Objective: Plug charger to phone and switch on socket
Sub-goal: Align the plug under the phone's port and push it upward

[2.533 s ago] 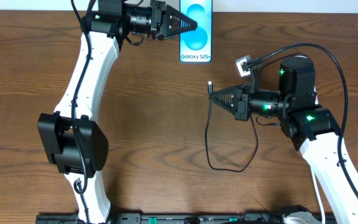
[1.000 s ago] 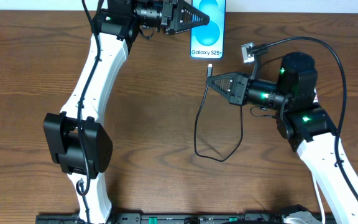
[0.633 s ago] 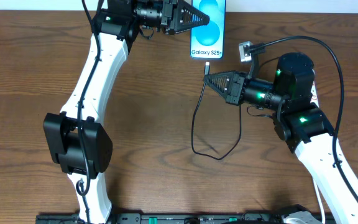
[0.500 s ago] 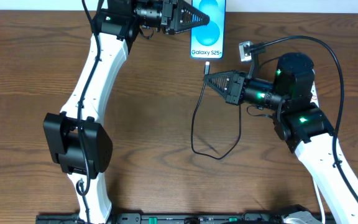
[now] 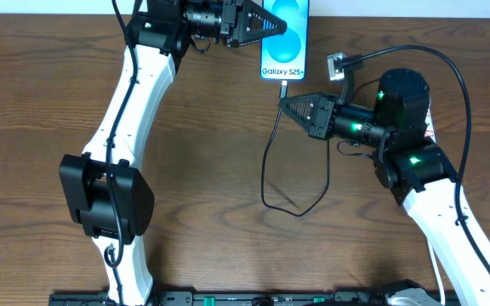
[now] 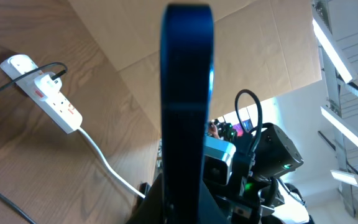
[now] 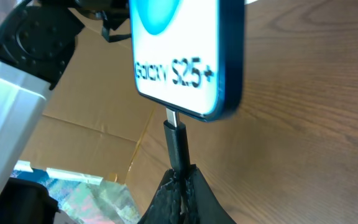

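Note:
My left gripper (image 5: 272,22) is shut on the phone (image 5: 284,51), which shows its blue swirl screen and "Galaxy S25+" text at the table's far edge. In the left wrist view the phone (image 6: 187,112) is seen edge-on between the fingers. My right gripper (image 5: 284,104) is shut on the charger plug (image 5: 286,87), just below the phone's lower edge. In the right wrist view the plug (image 7: 178,140) has its metal tip touching the phone's (image 7: 191,56) bottom edge. The black cable (image 5: 270,170) loops down on the table. The socket (image 6: 48,96) shows best in the left wrist view, a white plug in it.
The brown wooden table (image 5: 41,102) spreads under both arms. The left arm's black elbow joint (image 5: 105,200) stands at the left. A white cord (image 6: 104,162) trails from the socket across the table. Cardboard sheets stand behind the table in the wrist views.
My left gripper carried the phone a little right. My right gripper moved left and up with the plug, bringing its tip to the phone's lower edge; the cable loop shifted left.

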### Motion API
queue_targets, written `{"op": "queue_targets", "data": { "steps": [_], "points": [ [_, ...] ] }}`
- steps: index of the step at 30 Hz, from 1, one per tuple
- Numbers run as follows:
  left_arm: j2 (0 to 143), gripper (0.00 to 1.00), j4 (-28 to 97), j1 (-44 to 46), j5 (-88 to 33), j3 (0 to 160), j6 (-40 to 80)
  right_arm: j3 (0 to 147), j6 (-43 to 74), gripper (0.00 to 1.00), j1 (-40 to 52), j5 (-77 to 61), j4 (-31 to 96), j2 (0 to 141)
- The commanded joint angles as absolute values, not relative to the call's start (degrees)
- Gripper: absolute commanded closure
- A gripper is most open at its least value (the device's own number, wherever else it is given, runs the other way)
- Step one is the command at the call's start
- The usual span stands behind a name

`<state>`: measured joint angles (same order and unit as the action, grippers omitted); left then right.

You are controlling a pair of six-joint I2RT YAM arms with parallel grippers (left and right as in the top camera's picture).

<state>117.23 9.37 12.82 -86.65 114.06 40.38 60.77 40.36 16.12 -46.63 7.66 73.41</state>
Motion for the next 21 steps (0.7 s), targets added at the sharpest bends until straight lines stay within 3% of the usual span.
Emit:
{"op": "queue_targets", "data": {
  "steps": [1, 21],
  "points": [
    [115.20, 0.93, 8.86, 12.58, -87.79, 114.61, 39.00, 62.48, 40.69, 0.99, 16.60, -46.68, 7.49, 73.52],
    [115.20, 0.93, 8.88, 12.56, -87.79, 114.61, 39.03, 62.50, 40.69, 0.99, 18.20, -45.71, 7.66, 74.63]
  ]
}}
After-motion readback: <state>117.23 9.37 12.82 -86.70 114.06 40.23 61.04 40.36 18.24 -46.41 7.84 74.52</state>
